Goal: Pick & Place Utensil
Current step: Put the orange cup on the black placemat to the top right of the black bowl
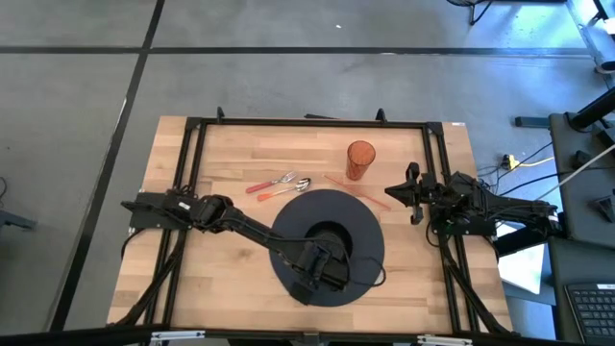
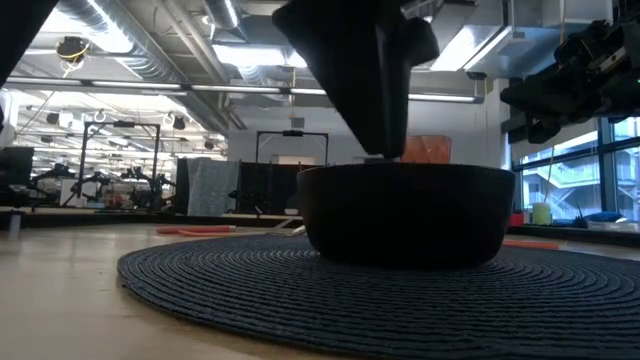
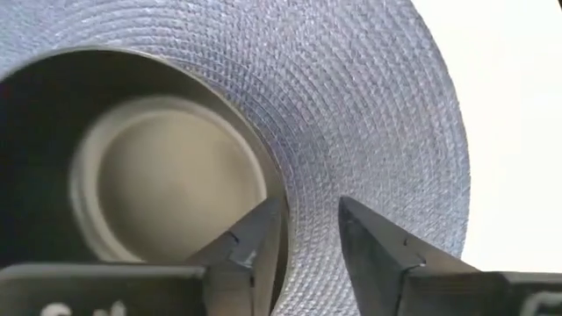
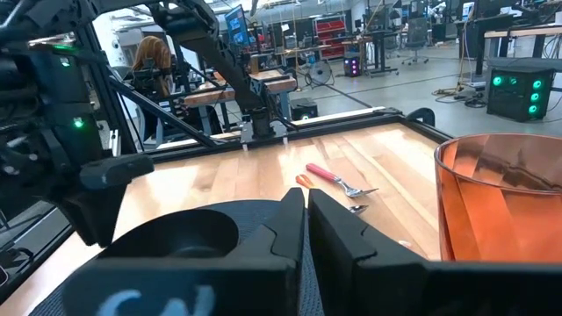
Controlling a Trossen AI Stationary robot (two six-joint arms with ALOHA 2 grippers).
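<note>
1. Wooden table (image 1: 231,154) with a black frame stands on a grey floor; the low view looks across it into a workshop with ceiling lights and other rigs.
2. One round dark woven placemat (image 1: 360,216) lies at the table's middle, with one dark bowl (image 2: 410,215) on it.
3. One orange translucent cup (image 1: 360,160) stands upright beyond the mat.
4. Two utensils with red-orange handles, a fork (image 1: 271,183) and a spoon (image 1: 285,189), lie side by side on the wood, just off the mat's far-left edge; a thin orange stick-like thing (image 1: 357,191) lies near the cup.
5. One left gripper (image 3: 309,241) hangs over the bowl's rim, fingers parted by a narrow gap, nothing between them.
6. One right gripper (image 4: 306,211) waits at the table's right side near the cup, fingers pressed together, empty.
</note>
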